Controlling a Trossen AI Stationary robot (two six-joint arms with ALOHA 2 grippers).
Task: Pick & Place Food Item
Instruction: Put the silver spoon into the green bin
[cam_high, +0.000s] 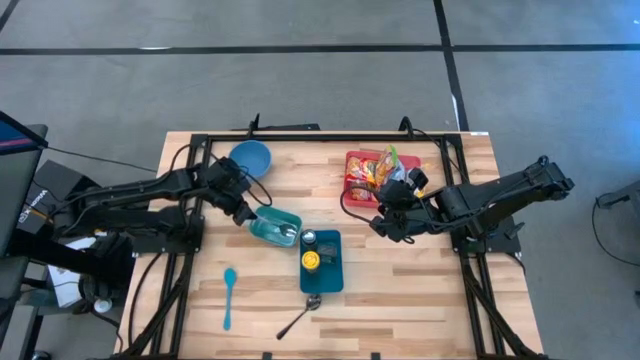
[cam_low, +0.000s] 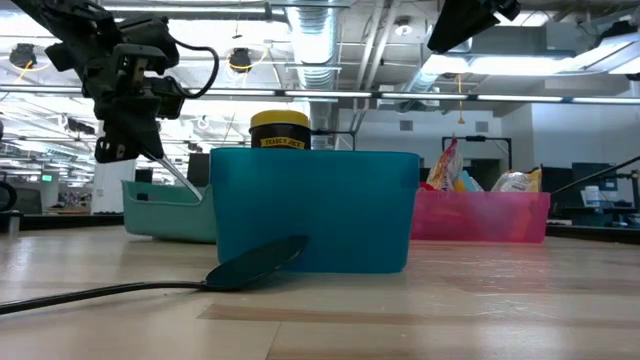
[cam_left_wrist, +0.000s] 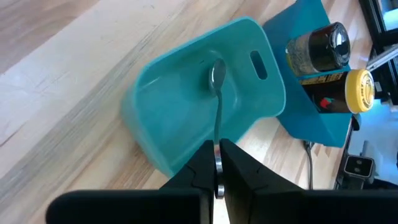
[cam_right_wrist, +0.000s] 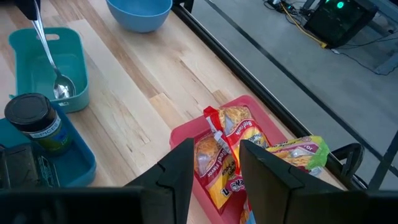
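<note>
At frame centre, left gripper (cam_left_wrist: 217, 180), jaws pinching a spoon (cam_left_wrist: 217, 93), could tip the teal bin (cam_left_wrist: 186, 124); right gripper (cam_right_wrist: 214, 174) jaws spread.

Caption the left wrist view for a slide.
Left hand holds a metal spoon by its handle, bowl down inside the teal bin.

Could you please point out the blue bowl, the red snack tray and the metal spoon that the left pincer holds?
blue bowl (cam_high: 250, 157), high view, inner floor.
red snack tray (cam_high: 354, 190), high view, left rim.
metal spoon (cam_left_wrist: 217, 76), left wrist view, its bowl.
left pincer (cam_left_wrist: 217, 168), left wrist view, between fingertips.
</note>
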